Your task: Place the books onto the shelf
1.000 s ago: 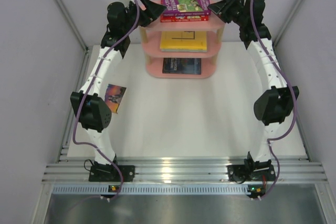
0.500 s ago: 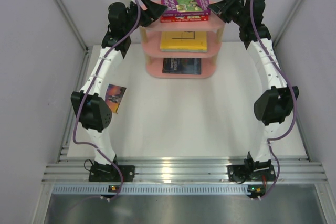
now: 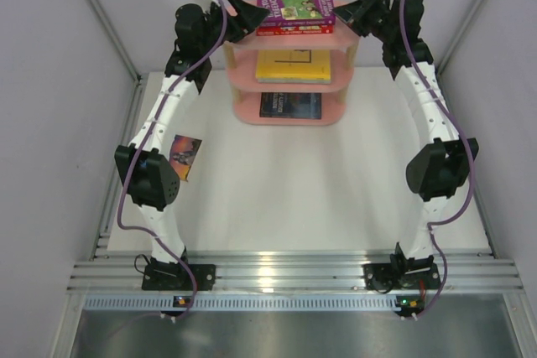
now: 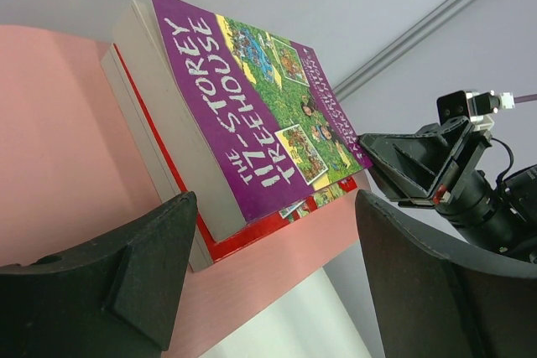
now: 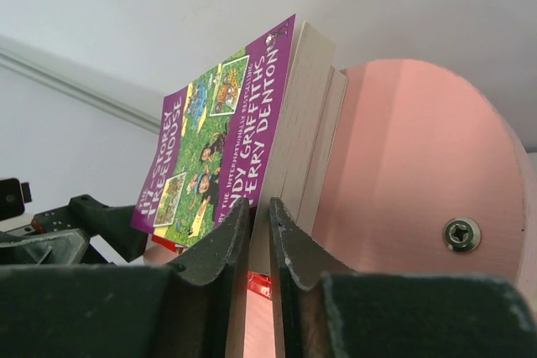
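Top external view: shelf (image 3: 346,38) stands at the far end of the table (image 3: 294,199), and both arms reach to its top board. Purple book (image 3: 295,2) lies flat on the red book (image 3: 294,29), directly between the two sets of fingers. Yellow book (image 3: 294,64) is on the middle board and navy book (image 3: 289,105) on the bottom board, both below the fingers. Orange and dark purple book (image 3: 185,157) lies on the table, well apart from the shelf and far below the left fingers; not yet shelved.

Left fingers (image 3: 249,14): spread wide, holding nothing, just beside the purple book's left edge. Cannot tell whether they touch it.

Right fingers (image 5: 214,249): drawn almost together with only a thin slit, and nothing seen between them. Their tips sit at the purple book's page edge, seemingly touching.

Judgement: the step in hand is squaring the top stack, since the purple book overhangs the red one.
- Press the narrow right tips on the page block, not the cover.
- Keep the push level and slow.
- Let the left fingers act as a stop.
- Too high a push could lift the cover. Too hard a push could shift the shelf.
- The orange and dark purple book looks best suited to the left arm afterwards.
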### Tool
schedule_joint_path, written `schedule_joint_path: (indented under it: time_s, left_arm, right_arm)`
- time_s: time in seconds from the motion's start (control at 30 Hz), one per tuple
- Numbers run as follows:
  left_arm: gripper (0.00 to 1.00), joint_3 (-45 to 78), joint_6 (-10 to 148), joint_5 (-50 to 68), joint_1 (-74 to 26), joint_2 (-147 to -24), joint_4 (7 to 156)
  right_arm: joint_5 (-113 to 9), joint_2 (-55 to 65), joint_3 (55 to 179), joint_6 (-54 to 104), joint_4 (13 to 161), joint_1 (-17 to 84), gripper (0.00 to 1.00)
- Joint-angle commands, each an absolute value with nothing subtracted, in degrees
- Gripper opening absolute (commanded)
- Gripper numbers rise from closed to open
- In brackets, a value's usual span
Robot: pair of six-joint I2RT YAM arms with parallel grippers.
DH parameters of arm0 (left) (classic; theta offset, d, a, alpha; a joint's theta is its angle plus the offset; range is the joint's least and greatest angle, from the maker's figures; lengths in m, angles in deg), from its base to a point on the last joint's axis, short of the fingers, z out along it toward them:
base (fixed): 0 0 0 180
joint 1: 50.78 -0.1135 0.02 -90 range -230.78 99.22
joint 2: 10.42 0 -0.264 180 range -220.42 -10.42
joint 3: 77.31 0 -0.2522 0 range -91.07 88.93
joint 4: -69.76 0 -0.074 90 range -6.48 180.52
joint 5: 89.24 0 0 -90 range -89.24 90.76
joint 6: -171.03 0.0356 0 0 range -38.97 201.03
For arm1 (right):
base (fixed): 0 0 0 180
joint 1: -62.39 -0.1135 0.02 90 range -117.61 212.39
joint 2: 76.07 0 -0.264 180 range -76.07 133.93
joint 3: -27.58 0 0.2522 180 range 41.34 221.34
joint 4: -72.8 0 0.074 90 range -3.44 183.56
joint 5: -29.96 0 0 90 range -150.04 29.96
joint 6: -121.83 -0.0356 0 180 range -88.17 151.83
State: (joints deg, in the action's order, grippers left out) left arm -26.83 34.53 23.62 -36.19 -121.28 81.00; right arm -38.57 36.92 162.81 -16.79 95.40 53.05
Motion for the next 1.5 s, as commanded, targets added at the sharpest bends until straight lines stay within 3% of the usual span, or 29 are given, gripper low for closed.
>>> schedule_joint_path:
  time_s: [0.0, 1.13, 1.47]
  left_arm:
    - [0.81, -27.79, 35.50, 23.44, -35.92, -120.90, 78.16]
    - [0.81, -26.29, 35.94, 23.70, -35.48, -119.93, 77.46]
    - [0.81, -24.89, 36.82, 22.30, -35.31, -118.35, 78.34]
  right_arm:
    - [-37.19, 34.06, 162.37, -16.59, 95.26, 51.67, 0.12]
    - [-38.16, 32.04, 160.26, -17.65, 94.38, 51.14, 0.11]
    - [-37.98, 32.39, 161.05, -17.74, 94.38, 51.75, 0.27]
